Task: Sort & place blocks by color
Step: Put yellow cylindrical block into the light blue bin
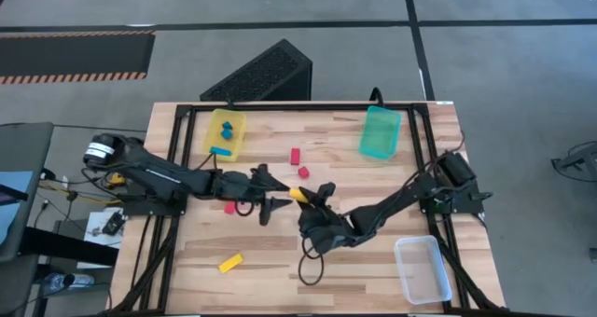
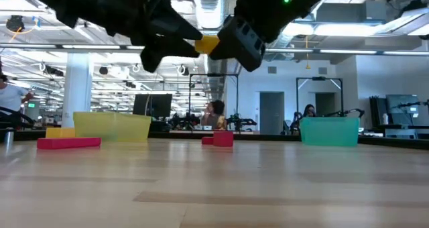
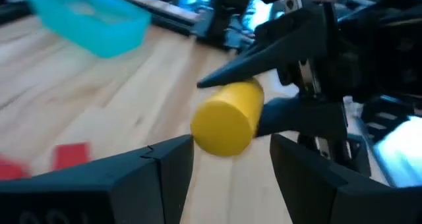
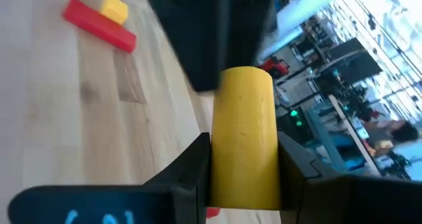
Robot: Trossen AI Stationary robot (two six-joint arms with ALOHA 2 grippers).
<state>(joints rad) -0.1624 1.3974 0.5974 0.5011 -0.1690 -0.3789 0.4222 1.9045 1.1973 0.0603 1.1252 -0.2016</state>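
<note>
A yellow cylinder block [image 1: 298,194] hangs in the air over the table's middle, between my two grippers. My right gripper [image 1: 312,194] comes from the right and is shut on it. My left gripper [image 3: 231,148] comes from the left and is open. Its fingers stand on either side of the cylinder's free end [image 3: 221,128]; whether they touch it I cannot tell. Blue blocks [image 1: 225,129] lie in the yellow tray [image 1: 239,144]. Red blocks [image 1: 295,155] [image 1: 229,207] and a yellow bar [image 1: 230,262] lie flat on the table. My right gripper pinches the yellow cylinder [image 4: 244,132] between its two fingers [image 4: 198,161], on its curved sides. The fingers come level from the table's right and lie along the cylinder. Its free end [image 3: 221,128] sticks out past the fingertips toward my left gripper. The block is lifted clear [image 2: 206,45].
A teal tray [image 1: 380,132] stands near the far edge on the right, and a clear tray [image 1: 420,268] at the near right corner. A red bar [image 2: 68,143] and a yellow block [image 2: 60,132] lie left of centre. A dark box [image 1: 261,75] sits beyond the far edge.
</note>
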